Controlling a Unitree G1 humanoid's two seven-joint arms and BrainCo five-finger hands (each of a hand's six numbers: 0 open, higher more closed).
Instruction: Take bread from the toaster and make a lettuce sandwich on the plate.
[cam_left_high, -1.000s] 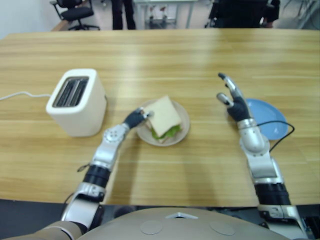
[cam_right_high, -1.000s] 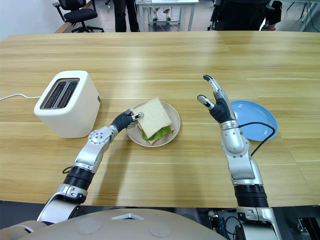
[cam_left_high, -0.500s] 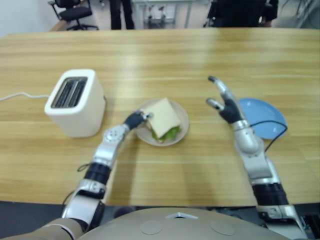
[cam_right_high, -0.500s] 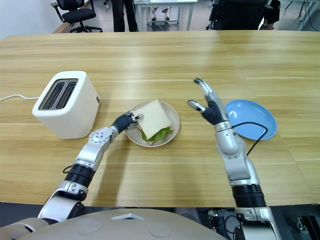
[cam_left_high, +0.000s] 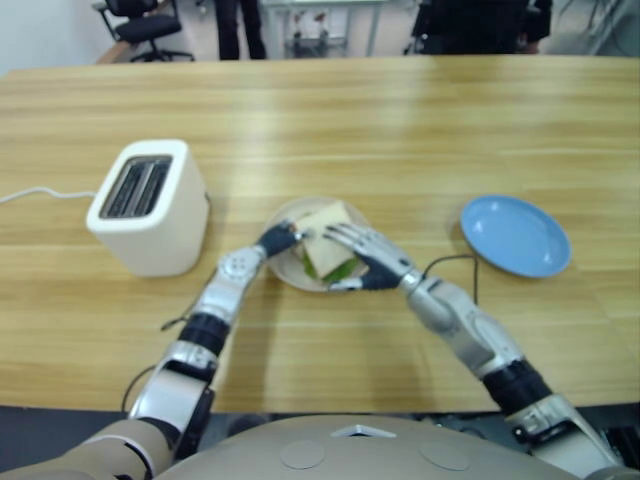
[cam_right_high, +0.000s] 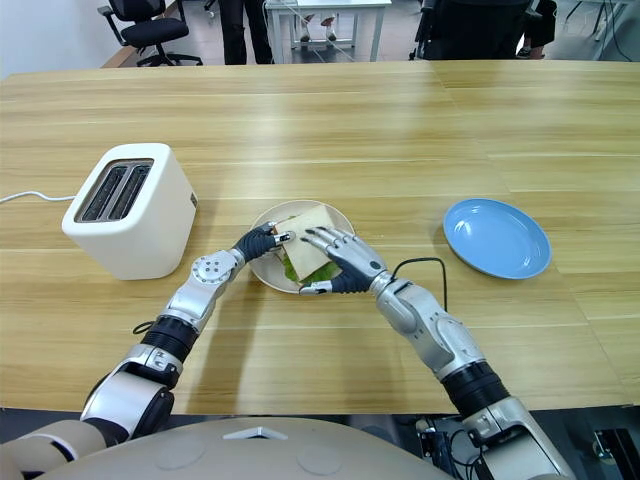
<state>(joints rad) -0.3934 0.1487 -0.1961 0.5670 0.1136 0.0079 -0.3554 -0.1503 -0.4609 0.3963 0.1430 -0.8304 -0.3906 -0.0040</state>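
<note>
Fingers (cam_right_high: 322, 238) of right hand (cam_right_high: 352, 266) over one sandwich (cam_right_high: 310, 218).

The wooden table (cam_right_high: 400, 120) carries a white toaster (cam_right_high: 128, 210) at left (cord (cam_right_high: 25, 196) trailing left), a beige plate (cam_right_high: 272, 280) at centre, and a blue plate (cam_right_high: 497, 237) at right.

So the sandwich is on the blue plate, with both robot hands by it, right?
No, it is on the tan plate, as the right eye view shows. The blue plate lies apart on the right. The left hand and right hand are both by the sandwich.

The right robot hand (cam_right_high: 350, 266) half-covers the sandwich (cam_right_high: 312, 217).
</note>
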